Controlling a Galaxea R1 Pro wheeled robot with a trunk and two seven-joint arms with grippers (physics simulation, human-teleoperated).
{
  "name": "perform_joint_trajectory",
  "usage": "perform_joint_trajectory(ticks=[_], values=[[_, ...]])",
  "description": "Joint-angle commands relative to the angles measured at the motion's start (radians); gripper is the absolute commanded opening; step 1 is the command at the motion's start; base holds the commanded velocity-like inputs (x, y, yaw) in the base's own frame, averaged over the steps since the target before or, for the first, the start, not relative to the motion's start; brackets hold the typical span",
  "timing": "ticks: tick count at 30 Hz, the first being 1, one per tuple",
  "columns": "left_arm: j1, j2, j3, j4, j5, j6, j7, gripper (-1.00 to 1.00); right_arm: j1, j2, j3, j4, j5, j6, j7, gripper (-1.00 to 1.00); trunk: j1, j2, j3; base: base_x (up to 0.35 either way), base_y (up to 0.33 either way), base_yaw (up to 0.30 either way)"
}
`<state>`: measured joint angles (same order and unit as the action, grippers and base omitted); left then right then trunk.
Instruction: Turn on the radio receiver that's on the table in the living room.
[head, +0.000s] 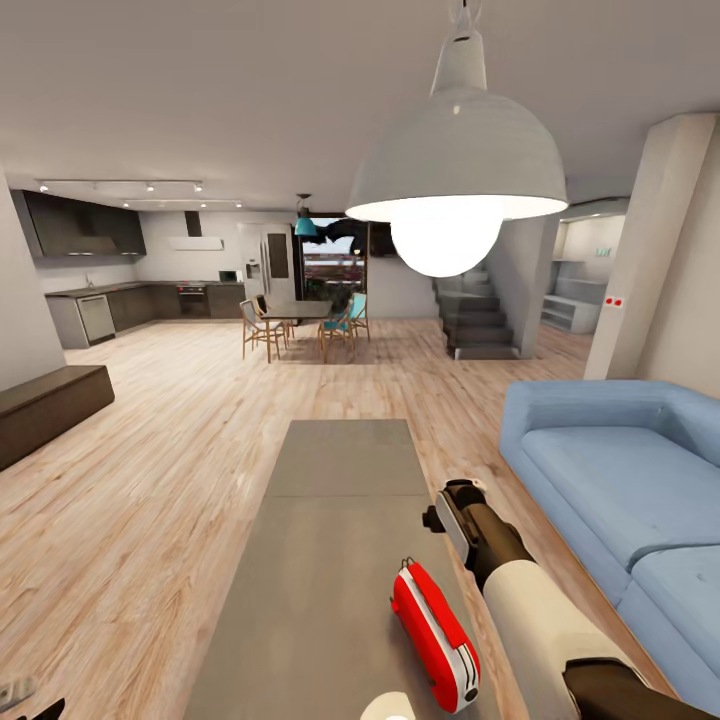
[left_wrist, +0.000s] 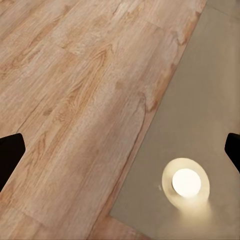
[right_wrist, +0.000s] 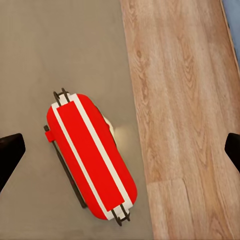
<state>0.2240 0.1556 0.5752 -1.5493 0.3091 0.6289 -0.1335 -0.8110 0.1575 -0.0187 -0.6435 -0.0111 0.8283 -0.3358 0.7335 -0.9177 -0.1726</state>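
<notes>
Radio receiver (head: 435, 637): red, upright on the table (head: 330, 560), close to its sofa-side long edge.
Right gripper (right_wrist: 120, 150): above the radio, fingers spread wide, holding nothing.
Left gripper (left_wrist: 120, 150): wide apart over table corner and floor (left_wrist: 75, 100).
Sofa (head: 620, 480): blue, beside the table.

Wood plank floor (head: 150, 480), blue sofa (head: 620, 480), white pendant lamp (head: 455, 170)

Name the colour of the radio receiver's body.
Bright red with white bands, clearest in the right wrist view: radio receiver.
</notes>
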Motion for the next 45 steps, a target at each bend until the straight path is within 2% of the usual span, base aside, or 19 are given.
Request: perform_joint_trajectory(ticks=[1, 9, 18, 45], values=[[0.0, 0.0, 0.0, 0.0, 0.0, 0.0, 0.0, 1.0, 0.0, 0.0, 0.0, 0.0, 0.0, 0.0, 0.0, 1.0, 0.004, -0.007, -0.003, 0.0, 0.0, 0.0], [0.0, 0.001, 0.0, 0.0, 0.0, 0.0, 0.0, 1.0, 0.0, 0.001, 0.0, 0.001, -0.001, 0.0, 0.0, 1.0, 0.035, -0.063, -0.028, 0.0, 0.0, 0.0], [0.0, 0.0, 0.001, 0.0, 0.0, 0.0, 0.0, 1.0, 0.0, 0.001, 0.0, 0.001, -0.001, 0.0, 0.001, 1.0, 0.035, -0.063, -0.028, 0.0, 0.0, 0.0], [0.0, 0.0, 0.001, -0.001, 0.001, 0.0, 0.0, 1.0, 0.0, 0.001, -0.001, 0.002, -0.001, 0.0, 0.001, 1.0, 0.138, -0.252, -0.113, 0.0, 0.0, 0.0]])
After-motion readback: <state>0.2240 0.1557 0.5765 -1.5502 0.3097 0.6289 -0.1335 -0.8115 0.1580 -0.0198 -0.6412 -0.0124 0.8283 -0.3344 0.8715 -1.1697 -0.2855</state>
